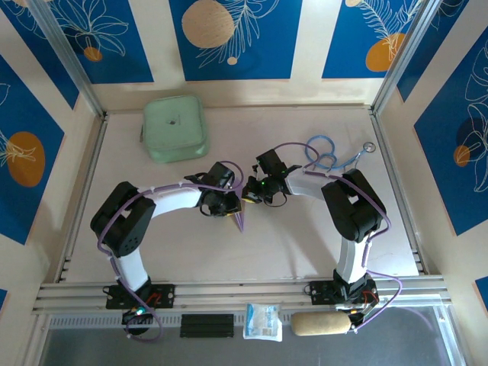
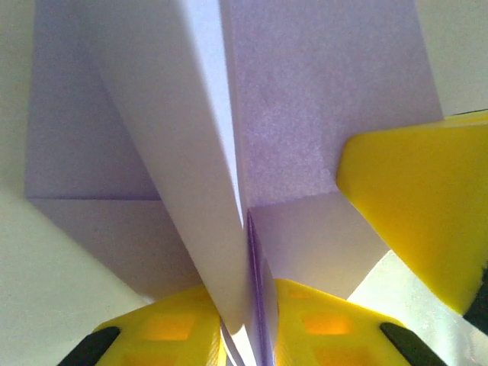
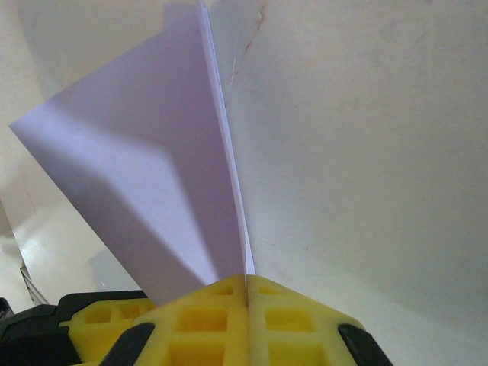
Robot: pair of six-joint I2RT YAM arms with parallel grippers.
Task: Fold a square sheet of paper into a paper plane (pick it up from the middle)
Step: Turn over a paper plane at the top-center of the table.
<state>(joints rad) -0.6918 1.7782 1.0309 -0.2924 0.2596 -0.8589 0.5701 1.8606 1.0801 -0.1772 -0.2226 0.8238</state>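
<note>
A: What are the grippers doing?
B: The right gripper (image 3: pixel 245 284) is clenched on the lilac paper plane (image 3: pixel 152 175) at its crease. The left gripper (image 2: pixel 245 313) pinches its folds.
A: Where is it?
B: At the middle of the table (image 1: pixel 305 252), between the two.

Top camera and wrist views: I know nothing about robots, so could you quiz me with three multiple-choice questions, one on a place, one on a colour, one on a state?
1. Where on the table does the mint-green pouch lie?
A near right corner; B far left part; C dead centre.
2. What colour are the right gripper's fingers?
A yellow; B red; C blue.
3. How is that gripper?
A wide open; B holding the pouch; C shut on the lilac paper.

Answers: B, the top view shows it far left. A, the right wrist view shows yellow blocks. C, the paper is pinched between closed fingers.
</note>
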